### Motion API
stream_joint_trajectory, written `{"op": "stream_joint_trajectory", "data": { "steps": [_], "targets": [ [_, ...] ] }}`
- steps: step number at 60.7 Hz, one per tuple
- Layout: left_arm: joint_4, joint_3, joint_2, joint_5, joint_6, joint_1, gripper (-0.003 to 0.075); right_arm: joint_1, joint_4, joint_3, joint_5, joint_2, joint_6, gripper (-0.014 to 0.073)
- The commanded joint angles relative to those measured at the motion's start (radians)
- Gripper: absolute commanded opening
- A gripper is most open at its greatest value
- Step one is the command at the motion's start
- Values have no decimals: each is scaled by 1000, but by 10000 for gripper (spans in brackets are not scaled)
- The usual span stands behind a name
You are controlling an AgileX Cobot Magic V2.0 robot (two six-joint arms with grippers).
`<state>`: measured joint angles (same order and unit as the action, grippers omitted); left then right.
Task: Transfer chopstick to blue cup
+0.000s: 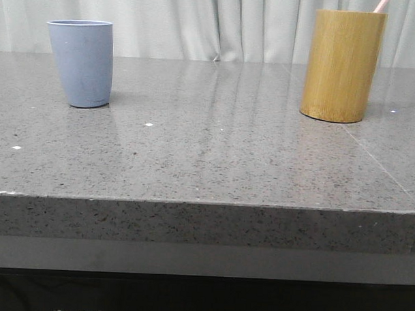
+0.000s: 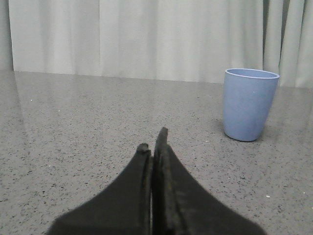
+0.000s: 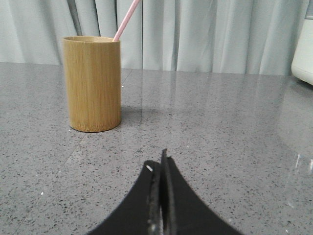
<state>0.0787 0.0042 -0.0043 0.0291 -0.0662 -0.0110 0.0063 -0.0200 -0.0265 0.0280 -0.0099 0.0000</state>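
The blue cup stands upright at the far left of the grey table; it also shows in the left wrist view. A pale pink chopstick sticks out of the tall yellow-brown bamboo holder at the far right, also seen in the right wrist view as the chopstick leaning in the holder. My left gripper is shut and empty, low over the table, short of the blue cup. My right gripper is shut and empty, short of the holder. Neither gripper shows in the front view.
The grey speckled stone table has its front edge near the camera. Pale curtains hang behind it. A white object stands at the edge of the right wrist view.
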Motion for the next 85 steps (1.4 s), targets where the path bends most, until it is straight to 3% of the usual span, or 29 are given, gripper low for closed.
{"op": "stream_joint_trajectory", "data": {
  "steps": [1,43,59,69,85],
  "targets": [
    [-1,11,-22,-89,6,2,-19,-2,-4,4,-84,-22,-5,-118],
    [-1,11,-22,-89,6,2,-19,-2,-4,4,-86,-22,-5,-118],
    [95,-67,-22,-181,6,2,-19,-2,-16,81,-73,-22,0,-118],
    [93,-235,14,-95,6,2,-19,-2,-16,249,19,-15,-5,-118],
    [89,-593,212,218,2,2,-19,-2,-3,535,253,117,-5,-118]
  ]
}}
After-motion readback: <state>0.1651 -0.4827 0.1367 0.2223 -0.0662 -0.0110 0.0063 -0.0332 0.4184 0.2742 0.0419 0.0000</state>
